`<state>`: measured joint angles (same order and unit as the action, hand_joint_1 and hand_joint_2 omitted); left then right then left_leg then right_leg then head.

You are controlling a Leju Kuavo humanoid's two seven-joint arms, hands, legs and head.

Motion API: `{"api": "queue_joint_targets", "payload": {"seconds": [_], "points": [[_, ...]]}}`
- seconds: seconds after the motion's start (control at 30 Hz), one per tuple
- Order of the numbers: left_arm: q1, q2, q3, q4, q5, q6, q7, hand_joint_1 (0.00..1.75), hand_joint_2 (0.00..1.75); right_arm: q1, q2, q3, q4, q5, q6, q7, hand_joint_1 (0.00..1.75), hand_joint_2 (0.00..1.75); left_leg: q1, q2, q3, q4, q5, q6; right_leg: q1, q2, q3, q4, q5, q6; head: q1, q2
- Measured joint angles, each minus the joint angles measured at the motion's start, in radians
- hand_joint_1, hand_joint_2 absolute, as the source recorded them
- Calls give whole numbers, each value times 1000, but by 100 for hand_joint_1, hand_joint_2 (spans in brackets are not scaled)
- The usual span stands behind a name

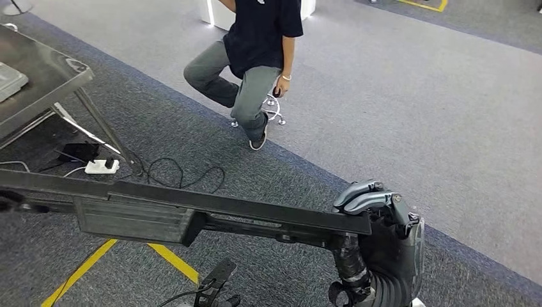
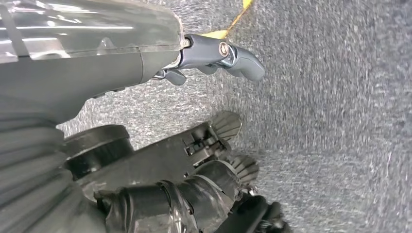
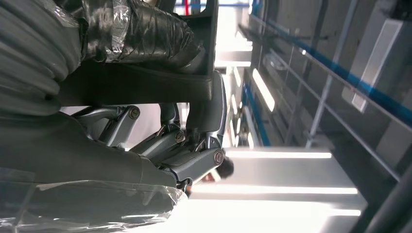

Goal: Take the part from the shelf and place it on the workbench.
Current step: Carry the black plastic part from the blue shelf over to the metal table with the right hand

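Observation:
The part (image 1: 192, 208) is a long dark metal beam with a boxy section near its left half. It stretches level across the lower head view and runs off the left edge. My right hand (image 1: 377, 211) grips its right end, fingers curled over the top. The right wrist view shows those fingers (image 3: 194, 145) wrapped round the dark bar (image 3: 141, 90). My left hand (image 2: 214, 56) hangs over grey carpet with its thumb stretched out and nothing in it.
A dark metal table (image 1: 45, 77) stands at the upper left with a grey flat object (image 1: 9, 80) on it. A power strip (image 1: 102, 167) and looping cable (image 1: 185, 176) lie beneath it. A person (image 1: 255, 57) sits on a stool ahead. Yellow tape (image 1: 83, 272) marks the floor.

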<state>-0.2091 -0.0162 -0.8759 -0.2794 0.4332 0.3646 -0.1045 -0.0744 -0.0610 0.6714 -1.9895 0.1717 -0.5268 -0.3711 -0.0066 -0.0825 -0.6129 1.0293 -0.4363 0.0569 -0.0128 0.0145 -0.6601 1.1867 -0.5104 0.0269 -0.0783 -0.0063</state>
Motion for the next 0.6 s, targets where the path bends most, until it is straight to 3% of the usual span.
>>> {"api": "queue_joint_targets", "payload": {"seconds": [0.07, 0.1, 0.13, 0.2, 0.27, 0.33, 0.4, 0.43, 0.47, 0.53, 0.6], "points": [[-1, -2, 0, 0, -5, 1, 2, 0, 175, -1, 0, 0, 0, 0, -3, 0, 175, 175, 0, -26, -3, 5, -3, -7, -4, 42, 46, -112, 45, -3, 0, 0], [-1, -3, 0, 0, -8, 1, 4, 0, 175, -1, 0, 0, 1, 0, -5, 0, 175, 175, 1, -36, -6, 6, -2, -12, -4, 56, 58, -138, 51, -5, -1, 0], [-2, -3, 0, -1, -11, 1, 7, 0, 175, -1, 0, 0, 1, 1, -8, 0, 175, 175, 2, -45, -9, 6, -1, -18, -2, 57, 61, -143, 48, -8, -1, 0], [-2, -5, 0, -2, -20, 0, 16, 0, 175, 0, 2, 0, 2, 3, -14, 0, 175, 175, 6, -54, -15, 6, 0, -30, 0, 35, 66, -150, 53, -19, -2, 0], [-4, -8, 0, -4, -28, -2, 26, 0, 175, 0, 5, 0, 2, 7, -19, 0, 175, 175, 4, -12, -35, 49, -27, -39, -2, 10, 75, -161, 57, -31, -5, 0], [-9, -12, 0, -7, -35, -2, 33, 0, 175, 1, 6, -1, 1, 8, -24, 0, 175, 175, 4, 46, -90, 162, -84, -45, 0, -16, 80, -166, 56, -39, -11, 0], [-13, -17, 0, -8, -38, -3, 38, 0, 175, 4, 6, -1, 1, 8, -28, 1, 175, 175, 8, 68, -143, 265, -119, -50, 3, -45, 81, -165, 52, -42, -13, 0], [-13, -19, 0, -8, -39, -3, 40, 0, 175, 6, 6, -2, 1, 8, -30, 1, 175, 175, 10, 73, -146, 272, -112, -52, 3, -58, 82, -164, 50, -42, -13, 0], [-12, -20, 0, -9, -40, -4, 41, 0, 175, 7, 6, -2, 1, 8, -30, 1, 175, 175, 11, 78, -131, 243, -90, -52, 3, -70, 83, -163, 47, -41, -13, 0], [-13, -22, 0, -9, -40, -5, 42, 0, 175, 8, 6, -2, 1, 7, -30, 1, 175, 175, 7, 114, -58, 111, -34, -47, 5, -92, 89, -160, 40, -36, -13, 0], [-16, -23, 0, -11, -40, -5, 42, 0, 175, 8, 6, -2, 0, 7, -30, 1, 175, 175, -1, 148, -8, 19, -12, -36, 9, -110, 94, -158, 34, -26, -12, 0]]}}
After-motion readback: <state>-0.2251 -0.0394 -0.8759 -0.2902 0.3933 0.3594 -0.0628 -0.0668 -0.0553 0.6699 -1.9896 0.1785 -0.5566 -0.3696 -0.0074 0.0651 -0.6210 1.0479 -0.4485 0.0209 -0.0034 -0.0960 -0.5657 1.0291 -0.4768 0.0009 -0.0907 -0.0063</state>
